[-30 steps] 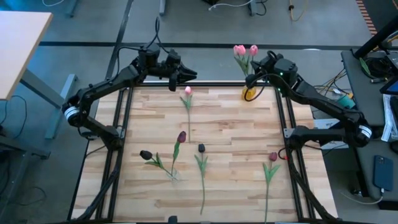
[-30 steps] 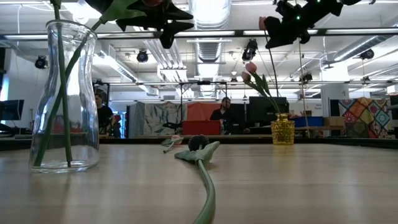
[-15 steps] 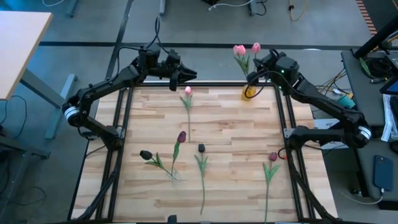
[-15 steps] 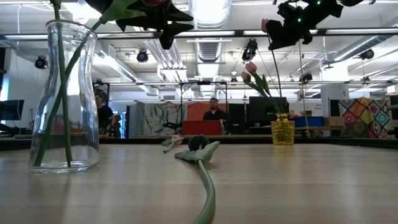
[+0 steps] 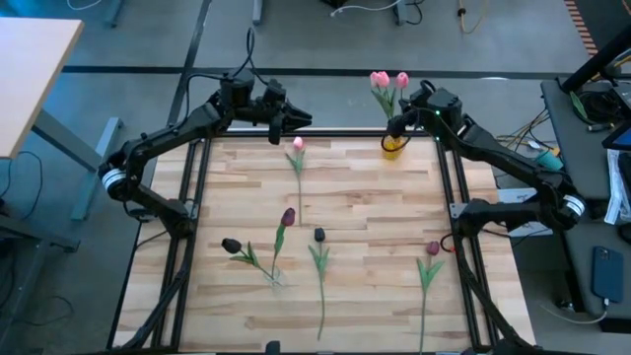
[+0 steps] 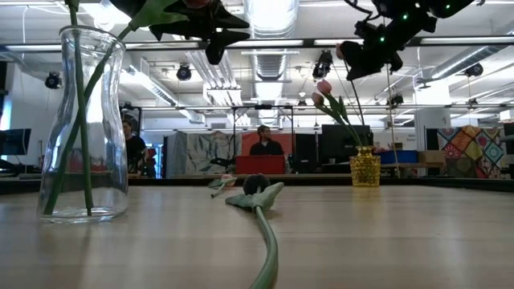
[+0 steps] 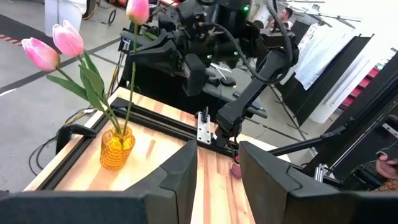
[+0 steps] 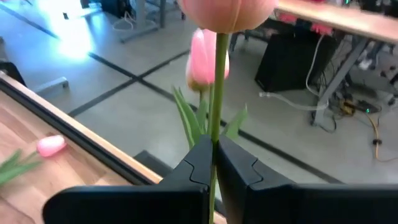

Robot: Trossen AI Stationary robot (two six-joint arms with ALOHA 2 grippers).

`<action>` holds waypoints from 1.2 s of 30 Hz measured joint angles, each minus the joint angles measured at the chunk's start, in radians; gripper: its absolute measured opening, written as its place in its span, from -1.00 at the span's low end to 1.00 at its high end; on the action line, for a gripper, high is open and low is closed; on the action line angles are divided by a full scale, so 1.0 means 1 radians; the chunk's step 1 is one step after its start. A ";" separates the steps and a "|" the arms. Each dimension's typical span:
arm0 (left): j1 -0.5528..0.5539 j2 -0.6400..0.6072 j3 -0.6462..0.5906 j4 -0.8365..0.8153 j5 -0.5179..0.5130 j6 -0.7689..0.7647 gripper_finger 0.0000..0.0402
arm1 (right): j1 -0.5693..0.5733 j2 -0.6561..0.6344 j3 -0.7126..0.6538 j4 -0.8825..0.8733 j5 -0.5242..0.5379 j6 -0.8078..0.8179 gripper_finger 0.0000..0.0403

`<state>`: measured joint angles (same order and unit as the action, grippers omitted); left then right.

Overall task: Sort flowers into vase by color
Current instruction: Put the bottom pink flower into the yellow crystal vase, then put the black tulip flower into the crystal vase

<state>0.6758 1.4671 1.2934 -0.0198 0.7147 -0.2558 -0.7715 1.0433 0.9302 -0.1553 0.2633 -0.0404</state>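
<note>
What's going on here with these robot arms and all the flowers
The right gripper is pinching a pink tulip by its stem above the yellow vase at the table's far edge, which already holds pink tulips. The left gripper waits open nearby. One pink and two dark tulips lie on the table.

Most pink tulips (image 5: pixel 386 81) upright; one maroon tulip (image 5: pixel 286 219) flat.

Bright ceiling lights (image 6: pixel 270 14) glare white in the low view. The wooden surface (image 5: pixel 375 197) is evenly lit, with soft, faint shadows.
</note>
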 joint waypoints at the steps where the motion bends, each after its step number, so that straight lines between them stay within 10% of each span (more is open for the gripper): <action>1: 0.000 0.000 0.000 -0.001 -0.001 0.000 -0.48 | -0.002 0.006 0.000 -0.010 0.000 0.010 -0.96; 23: 0.000 -0.002 0.000 -0.086 -0.063 0.011 -0.48 | -0.006 0.038 0.130 -0.227 0.060 0.145 -0.31; 36: -0.023 -0.001 0.000 -0.372 -0.203 0.065 -0.53 | -0.005 0.037 0.361 -0.487 -0.059 0.134 -0.29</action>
<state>0.6530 1.4657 1.2934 -0.3916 0.5119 -0.1904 -0.7769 1.0801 1.2917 -0.6428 0.2045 0.0937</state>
